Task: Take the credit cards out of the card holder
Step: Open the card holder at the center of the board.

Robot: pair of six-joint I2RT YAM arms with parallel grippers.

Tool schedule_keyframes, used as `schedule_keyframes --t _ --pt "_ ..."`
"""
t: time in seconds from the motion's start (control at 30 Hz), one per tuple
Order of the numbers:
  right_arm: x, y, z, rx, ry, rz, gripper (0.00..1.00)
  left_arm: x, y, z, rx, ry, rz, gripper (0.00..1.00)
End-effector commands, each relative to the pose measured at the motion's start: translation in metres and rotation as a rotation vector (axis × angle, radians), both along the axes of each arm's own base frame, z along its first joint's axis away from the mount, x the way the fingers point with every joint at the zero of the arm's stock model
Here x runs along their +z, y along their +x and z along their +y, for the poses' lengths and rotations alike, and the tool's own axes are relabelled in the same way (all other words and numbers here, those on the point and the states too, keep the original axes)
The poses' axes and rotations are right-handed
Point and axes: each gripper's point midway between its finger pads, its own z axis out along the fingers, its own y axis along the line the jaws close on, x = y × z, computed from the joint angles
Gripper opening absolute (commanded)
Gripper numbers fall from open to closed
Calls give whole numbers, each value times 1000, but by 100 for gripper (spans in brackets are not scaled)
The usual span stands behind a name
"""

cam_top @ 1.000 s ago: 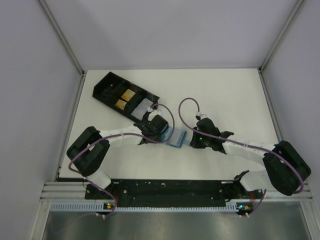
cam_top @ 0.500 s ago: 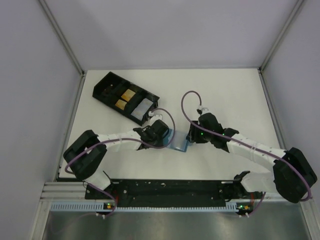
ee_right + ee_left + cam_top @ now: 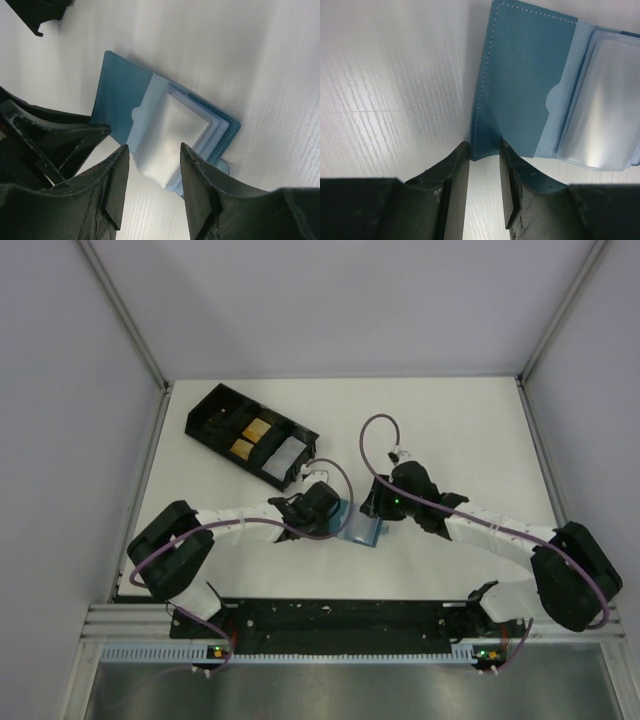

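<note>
Overhead, the open holder [image 3: 365,532] lies between the left gripper [image 3: 338,518] and the right gripper [image 3: 376,508]. Left wrist: jaws narrow, the holder's corner between the tips; whether they grip it is unclear. Right wrist: jaws apart, astride the clear sleeves [image 3: 170,130].

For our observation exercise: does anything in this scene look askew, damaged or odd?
Nothing is damaged or spilled. The one oddity: in the open card holder, the clear sleeves lie fanned and skewed, the top one poking past the cover's edge.
</note>
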Motion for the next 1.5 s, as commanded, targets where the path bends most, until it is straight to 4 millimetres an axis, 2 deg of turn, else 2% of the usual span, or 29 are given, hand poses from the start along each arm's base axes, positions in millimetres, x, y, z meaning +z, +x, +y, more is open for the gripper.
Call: schedule_keyframes --t 0.0,0.2,0.53,0.63,0.87,1.1,1.47 --pt "-11 4 19 -4 105 34 45 -8 -14 0 -13 -14 46 35" --pt "-32 3 13 -42 71 81 45 -9 -16 -2 -15 -24 50 35" --pt "-46 -2 5 -66 32 116 45 -8 -17 -6 -23 -34 51 35" --pt "-43 -2 3 -73 32 110 45 -8 -17 -5 -20 -34 50 35" --pt "-18 0 -1 -84 55 48 45 -7 -17 -6 -21 -35 47 35" --pt "-36 -8 -3 -84 34 105 45 -6 -17 -6 -18 -39 45 35" --pt "-47 -8 -5 -98 12 134 44 -4 -17 -8 -24 -44 43 35"
